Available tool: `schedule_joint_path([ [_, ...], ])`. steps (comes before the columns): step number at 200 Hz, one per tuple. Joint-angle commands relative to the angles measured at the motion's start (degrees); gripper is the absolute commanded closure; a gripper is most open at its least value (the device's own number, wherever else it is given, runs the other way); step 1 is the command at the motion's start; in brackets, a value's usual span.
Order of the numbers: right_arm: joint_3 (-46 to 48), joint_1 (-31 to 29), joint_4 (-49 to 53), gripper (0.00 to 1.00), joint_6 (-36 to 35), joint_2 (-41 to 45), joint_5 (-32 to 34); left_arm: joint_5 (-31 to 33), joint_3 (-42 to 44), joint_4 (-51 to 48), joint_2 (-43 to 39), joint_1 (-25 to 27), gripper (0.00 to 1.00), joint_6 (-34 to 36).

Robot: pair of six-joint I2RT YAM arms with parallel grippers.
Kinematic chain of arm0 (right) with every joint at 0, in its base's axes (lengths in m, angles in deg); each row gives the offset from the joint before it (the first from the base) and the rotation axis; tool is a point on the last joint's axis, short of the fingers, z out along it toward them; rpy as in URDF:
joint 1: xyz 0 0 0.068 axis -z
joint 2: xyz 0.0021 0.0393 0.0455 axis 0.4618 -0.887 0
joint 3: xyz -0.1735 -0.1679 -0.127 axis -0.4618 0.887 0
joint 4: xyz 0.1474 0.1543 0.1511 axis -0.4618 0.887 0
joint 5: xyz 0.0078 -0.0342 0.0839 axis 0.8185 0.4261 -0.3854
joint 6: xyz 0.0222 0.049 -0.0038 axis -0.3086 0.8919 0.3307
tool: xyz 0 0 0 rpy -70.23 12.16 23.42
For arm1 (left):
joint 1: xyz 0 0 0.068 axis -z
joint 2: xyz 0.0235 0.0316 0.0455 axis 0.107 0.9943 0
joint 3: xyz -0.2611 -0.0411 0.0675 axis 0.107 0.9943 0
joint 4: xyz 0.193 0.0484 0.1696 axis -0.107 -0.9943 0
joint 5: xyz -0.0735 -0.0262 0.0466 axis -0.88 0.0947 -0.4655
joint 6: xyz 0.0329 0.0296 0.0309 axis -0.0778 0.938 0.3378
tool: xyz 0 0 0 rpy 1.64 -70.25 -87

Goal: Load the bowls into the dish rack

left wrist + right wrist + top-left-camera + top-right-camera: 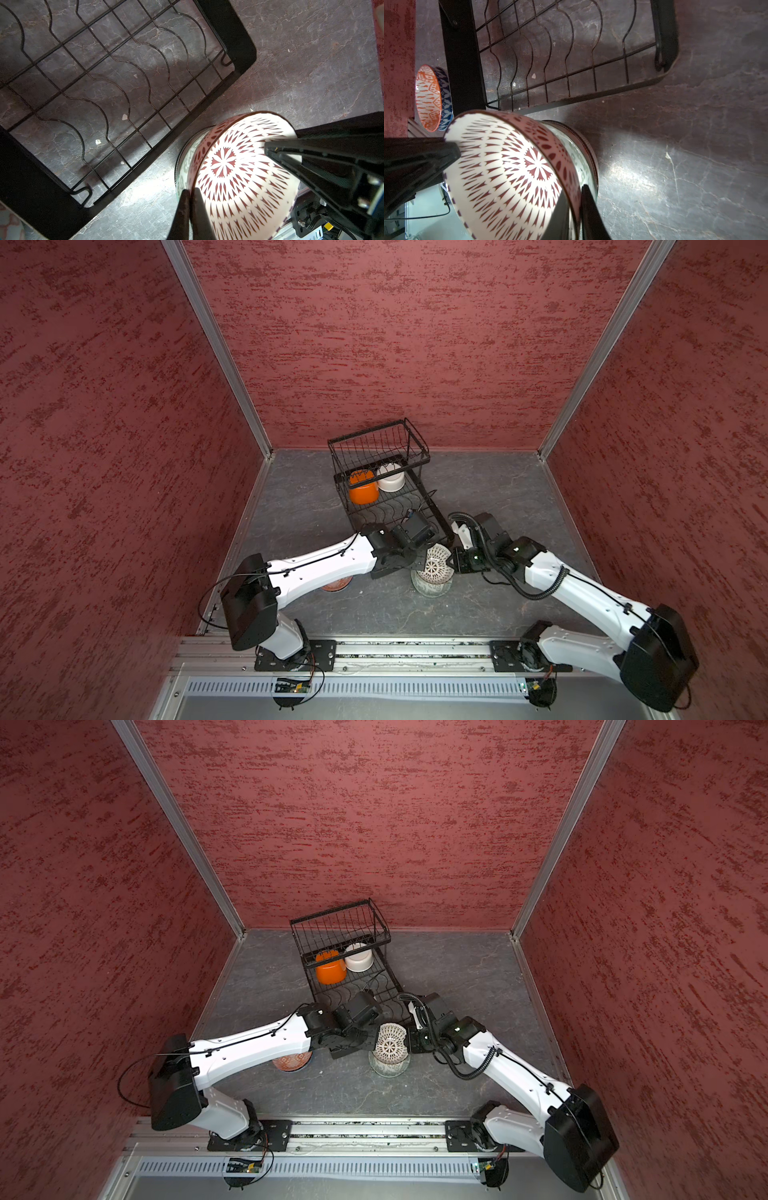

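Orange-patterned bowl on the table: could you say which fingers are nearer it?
Left. The left fingers pinch the held bowl's rim facing the orange-patterned bowl; the right fingers pinch the opposite rim.

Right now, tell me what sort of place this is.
Likely a robot test booth, not a real kitchen: red textured wall panels in aluminium frames, two white-and-black arms on a metal rail, and a black wire dish rack.

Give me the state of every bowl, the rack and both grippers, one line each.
dish rack: near slots unfilled.
orange bowl: in its lower tier.
white bowl: beside it, same tier.
pale green bowl: on the table.
red-patterned bowl: tilted over the pale green bowl, held at opposite rim sides.
orange-and-blue bowl: on the table.
left gripper: shut on the red-patterned bowl.
right gripper: shut on it.
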Motion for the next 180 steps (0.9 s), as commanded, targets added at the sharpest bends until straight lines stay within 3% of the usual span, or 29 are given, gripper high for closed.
schedule_joint_path([
  [1,-2.2,-0.5,0.6,0.93,-0.1,0.0,0.8,0.3,-1.0,2.1,-0.9,0.1,1.0,0.6],
  [25,-2.5,-0.7,0.6,1.0,0.1,-0.1,1.2,0.5,-1.6,1.6,-0.3,0.3,1.0,0.6],
  [53,-2.8,-0.8,0.7,1.0,0.1,-0.1,1.6,1.3,-2.6,1.2,0.0,0.8,1.0,0.9],
  [71,-3.3,-0.9,0.9,1.0,0.1,0.1,1.9,1.2,-2.2,2.0,-0.8,0.8,0.85,0.9],
  [89,-4.2,-1.0,1.2,1.0,-0.1,0.4,2.2,1.4,-1.8,2.5,-2.0,0.8,0.64,0.9],
  [119,-5.7,-1.2,1.5,1.0,0.0,1.0,3.1,2.3,-0.6,3.4,-4.9,0.7,0.17,1.6],
  [132,-6.6,-1.3,1.7,1.0,-0.1,1.0,3.5,3.4,0.3,3.7,-7.0,0.6,0.01,2.1],
  [180,-11.7,-3.2,2.1,1.0,-0.4,-0.2,10.0,5.3,8.2,7.4,-18.4,-2.2,0.0,1.1],
])
